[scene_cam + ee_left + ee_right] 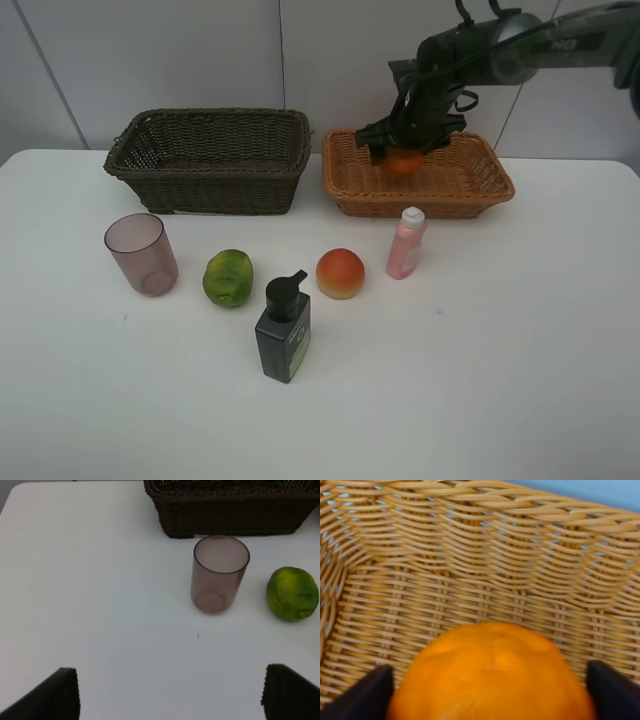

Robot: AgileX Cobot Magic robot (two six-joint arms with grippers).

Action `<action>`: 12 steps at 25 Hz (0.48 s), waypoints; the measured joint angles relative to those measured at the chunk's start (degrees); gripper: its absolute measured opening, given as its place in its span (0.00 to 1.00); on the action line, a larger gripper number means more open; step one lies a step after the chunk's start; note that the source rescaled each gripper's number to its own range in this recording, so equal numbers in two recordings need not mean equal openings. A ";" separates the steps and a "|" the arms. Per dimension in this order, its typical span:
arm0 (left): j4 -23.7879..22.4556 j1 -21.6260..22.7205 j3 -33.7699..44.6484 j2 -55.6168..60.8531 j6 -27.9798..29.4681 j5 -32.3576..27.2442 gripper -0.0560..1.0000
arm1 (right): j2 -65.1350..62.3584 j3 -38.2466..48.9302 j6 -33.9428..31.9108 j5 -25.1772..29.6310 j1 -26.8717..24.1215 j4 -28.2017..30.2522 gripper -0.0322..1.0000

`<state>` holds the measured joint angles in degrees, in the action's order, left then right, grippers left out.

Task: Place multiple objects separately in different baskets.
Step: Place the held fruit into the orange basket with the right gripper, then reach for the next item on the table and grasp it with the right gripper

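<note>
Left end effector [171, 687] wide; right end effector [490, 690] astride orange [492, 665], grip uncertain; pump bottle label [291, 346] illegible.

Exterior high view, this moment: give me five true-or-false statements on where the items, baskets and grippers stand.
1. The round orange fruit is within the shallow orange-tan wicker basket, between the right gripper fingers. True.
2. The deep dark brown wicker basket holds the green fruit. False: the green fruit lies on the white table, in front of it.
3. The translucent mauve cup stands upright on the table. True.
4. The pink white-capped bottle lies on its side. False: it stands upright.
5. The left gripper holds the dark pump bottle. False: its jaws are open and empty; the bottle stands on the table.
</note>
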<state>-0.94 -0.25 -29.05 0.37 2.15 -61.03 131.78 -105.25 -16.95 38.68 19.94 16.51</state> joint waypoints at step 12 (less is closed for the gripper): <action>0.00 0.00 0.00 0.00 0.00 0.00 0.95 | -7.49 0.42 0.00 10.14 0.96 -2.67 0.99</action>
<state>-0.94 -0.25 -29.05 0.37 2.15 -61.03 124.28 -104.83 -16.95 48.83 20.90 13.84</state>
